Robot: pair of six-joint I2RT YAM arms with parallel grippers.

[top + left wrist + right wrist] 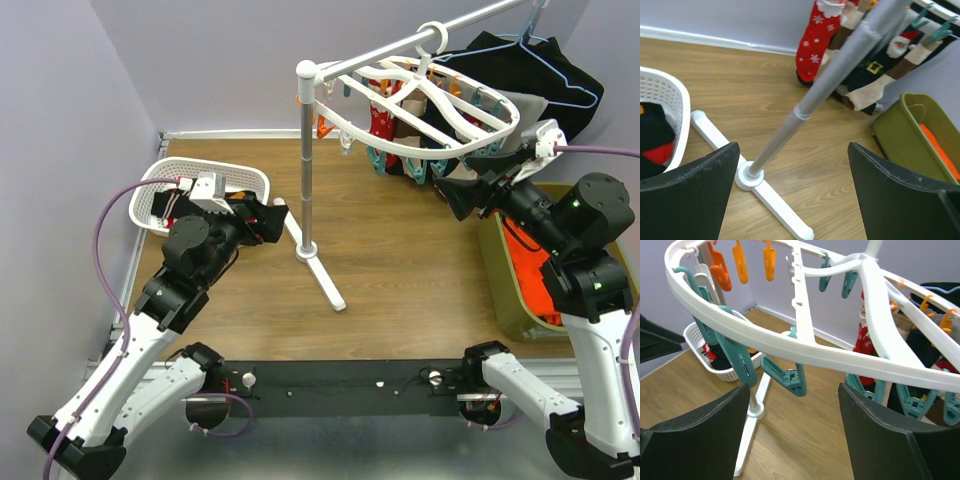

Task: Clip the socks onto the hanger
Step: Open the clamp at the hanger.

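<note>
The white oval hanger (440,110) hangs from the stand's rail, with teal and orange clips. Several socks hang clipped under it, among them a red snowflake sock (381,120) that also shows in the left wrist view (815,40). More black and red socks (655,135) lie in the white basket (215,168). My left gripper (270,215) is open and empty beside the basket, facing the stand pole (805,105). My right gripper (460,195) is open and empty just under the hanger's near rim (805,347), below a free teal clip (790,377).
The stand's pole (306,160) and white foot (322,270) are mid-table. An olive bin (505,290) with orange cloth sits at the right. A black garment on a blue wire hanger (545,70) hangs at the back right.
</note>
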